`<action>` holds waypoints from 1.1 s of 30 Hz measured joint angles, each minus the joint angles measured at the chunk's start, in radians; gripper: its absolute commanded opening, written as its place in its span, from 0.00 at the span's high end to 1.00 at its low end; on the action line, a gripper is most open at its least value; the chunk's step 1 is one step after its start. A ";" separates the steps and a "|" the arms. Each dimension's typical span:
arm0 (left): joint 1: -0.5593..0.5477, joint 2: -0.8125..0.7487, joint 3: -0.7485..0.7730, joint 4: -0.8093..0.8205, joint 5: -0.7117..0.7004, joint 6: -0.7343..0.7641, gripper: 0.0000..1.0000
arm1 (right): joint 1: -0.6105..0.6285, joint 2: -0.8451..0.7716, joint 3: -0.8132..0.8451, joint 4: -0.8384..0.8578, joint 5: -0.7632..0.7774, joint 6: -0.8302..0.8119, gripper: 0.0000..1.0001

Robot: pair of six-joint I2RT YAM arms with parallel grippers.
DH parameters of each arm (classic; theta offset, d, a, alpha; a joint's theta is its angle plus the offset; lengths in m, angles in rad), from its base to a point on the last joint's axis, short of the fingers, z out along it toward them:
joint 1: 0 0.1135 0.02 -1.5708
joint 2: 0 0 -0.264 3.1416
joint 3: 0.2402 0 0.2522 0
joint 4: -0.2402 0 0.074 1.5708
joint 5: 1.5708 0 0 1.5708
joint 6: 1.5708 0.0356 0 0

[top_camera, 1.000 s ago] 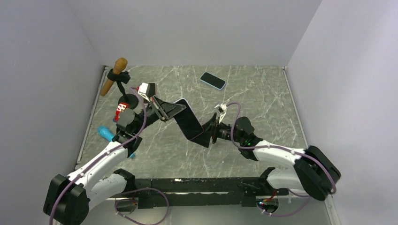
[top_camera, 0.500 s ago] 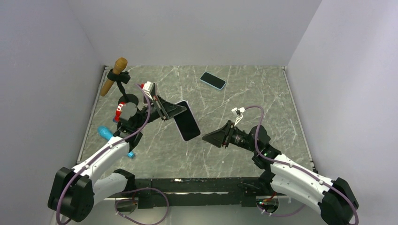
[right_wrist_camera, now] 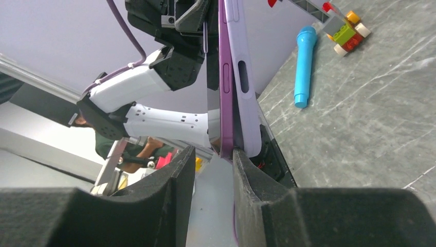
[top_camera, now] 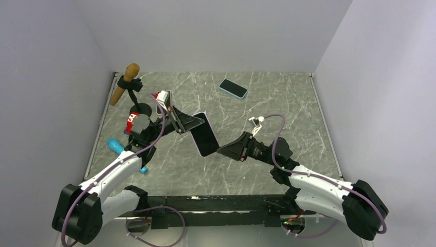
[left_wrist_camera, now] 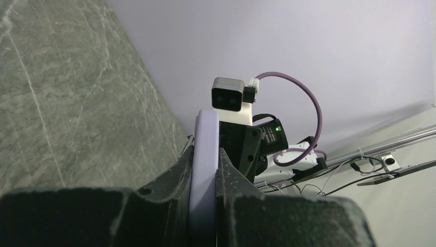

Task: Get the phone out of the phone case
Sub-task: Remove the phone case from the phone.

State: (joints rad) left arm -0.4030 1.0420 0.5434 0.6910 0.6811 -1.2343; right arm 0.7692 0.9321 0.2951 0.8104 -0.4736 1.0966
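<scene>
My left gripper (top_camera: 191, 122) is shut on the lilac phone case (top_camera: 201, 116) and holds it tilted above the table, with the phone's black screen (top_camera: 205, 138) facing up. In the left wrist view the case's edge (left_wrist_camera: 204, 154) is pinched between the jaws of that gripper (left_wrist_camera: 205, 150). My right gripper (top_camera: 222, 151) sits at the phone's lower corner, its jaws narrowly open. In the right wrist view the purple phone edge (right_wrist_camera: 225, 82) and the lilac case wall (right_wrist_camera: 241, 77) end just at the right fingertip (right_wrist_camera: 237, 154). A gap remains towards the other finger of this gripper (right_wrist_camera: 213, 150).
A second phone in a blue case (top_camera: 233, 88) lies at the back. A wooden-handled tool (top_camera: 125, 82) is held up in a stand at the back left. A blue toy microphone (top_camera: 115, 146) lies by the left edge, next to a toy brick car (right_wrist_camera: 345, 32). Grey walls enclose three sides.
The right gripper was wide around the phone's lower end, pulled back to the right, and has come back to the corner with its jaws narrowed. The left arm lowered the phone slightly.
</scene>
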 measured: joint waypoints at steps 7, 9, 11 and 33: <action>-0.023 -0.006 0.000 0.000 0.003 0.000 1.00 | 0.012 0.085 0.000 0.117 -0.006 0.040 0.65; -0.042 -0.003 0.000 0.001 0.001 0.001 1.00 | 0.014 0.118 0.003 0.153 -0.014 0.049 0.67; -0.063 0.005 0.000 0.000 0.000 0.008 1.00 | 0.018 0.163 0.012 0.193 -0.034 0.058 0.76; -0.098 -0.270 -0.208 0.021 -0.039 0.172 0.01 | 0.011 0.301 -0.013 0.511 -0.070 0.278 1.00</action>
State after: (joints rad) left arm -0.5011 0.7719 0.3359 0.7124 0.6422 -1.0618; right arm 0.7803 1.2327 0.2821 1.3212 -0.5438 1.3743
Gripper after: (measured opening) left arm 0.994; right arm 0.077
